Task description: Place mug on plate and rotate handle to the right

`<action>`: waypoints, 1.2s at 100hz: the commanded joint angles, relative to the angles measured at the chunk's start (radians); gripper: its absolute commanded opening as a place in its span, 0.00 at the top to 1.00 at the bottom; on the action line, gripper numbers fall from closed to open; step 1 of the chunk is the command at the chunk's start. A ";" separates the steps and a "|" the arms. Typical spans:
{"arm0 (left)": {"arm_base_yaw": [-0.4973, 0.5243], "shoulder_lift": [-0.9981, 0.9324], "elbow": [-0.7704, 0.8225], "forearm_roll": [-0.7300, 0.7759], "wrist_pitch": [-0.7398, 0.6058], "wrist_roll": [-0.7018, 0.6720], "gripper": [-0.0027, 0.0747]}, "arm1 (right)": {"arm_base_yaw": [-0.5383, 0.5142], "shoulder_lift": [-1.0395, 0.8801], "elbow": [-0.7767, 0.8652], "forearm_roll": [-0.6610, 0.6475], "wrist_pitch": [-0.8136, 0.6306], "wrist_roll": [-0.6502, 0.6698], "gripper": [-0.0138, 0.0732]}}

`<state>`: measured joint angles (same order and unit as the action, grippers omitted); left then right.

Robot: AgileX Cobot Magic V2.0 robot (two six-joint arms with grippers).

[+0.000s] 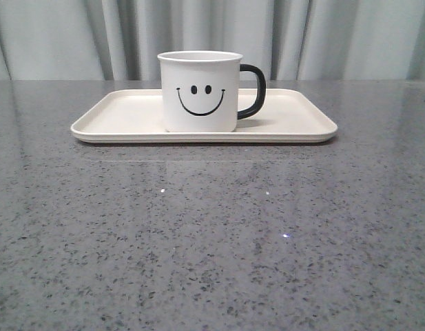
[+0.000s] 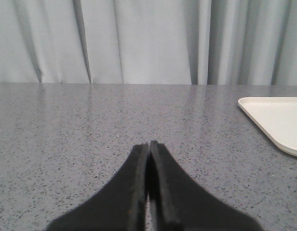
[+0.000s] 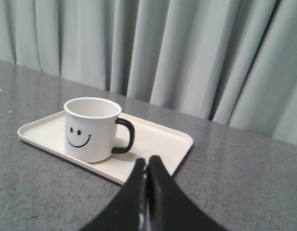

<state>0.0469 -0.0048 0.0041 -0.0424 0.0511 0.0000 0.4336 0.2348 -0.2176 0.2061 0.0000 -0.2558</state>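
Judged complete, with the mug [image 1: 200,92] upright at the middle of the plate [image 1: 116,114], handle [image 1: 253,91] toward three o'clock, left gripper [image 2: 148,144] and right gripper [image 3: 147,160] both pinched closed, empty, well apart from it; nothing further apparently needed.

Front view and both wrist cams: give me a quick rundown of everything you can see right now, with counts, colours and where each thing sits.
mug: one, white with a black smiley face, upright on the plate, near its middle
handle: one, glossy black, on the mug, pointing to the right in the front view
plate: one, cream-white, rectangular with rounded corners, on the table toward the back
table: one, speckled grey stone-look top
curtain: pale grey, hanging behind the table
left gripper: one, black, shut on nothing, above bare table beside the plate
right gripper: one, black, shut on nothing, apart from the mug
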 commanded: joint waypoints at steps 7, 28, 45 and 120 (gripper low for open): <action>-0.002 -0.033 0.004 -0.002 -0.075 0.000 0.99 | -0.070 0.008 0.031 -0.092 -0.192 0.122 0.92; -0.002 -0.033 0.004 -0.002 -0.075 0.000 0.99 | -0.214 0.008 0.098 -0.143 -0.187 0.217 0.92; -0.002 -0.033 0.004 -0.002 -0.075 0.000 0.99 | -0.293 -0.007 0.159 -0.145 -0.187 0.217 0.92; -0.002 -0.033 0.004 -0.002 -0.075 0.000 0.99 | -0.394 -0.265 0.244 -0.192 -0.102 0.232 0.92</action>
<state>0.0469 -0.0048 0.0041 -0.0424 0.0515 0.0000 0.0479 -0.0083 0.0270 0.0284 -0.0353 -0.0309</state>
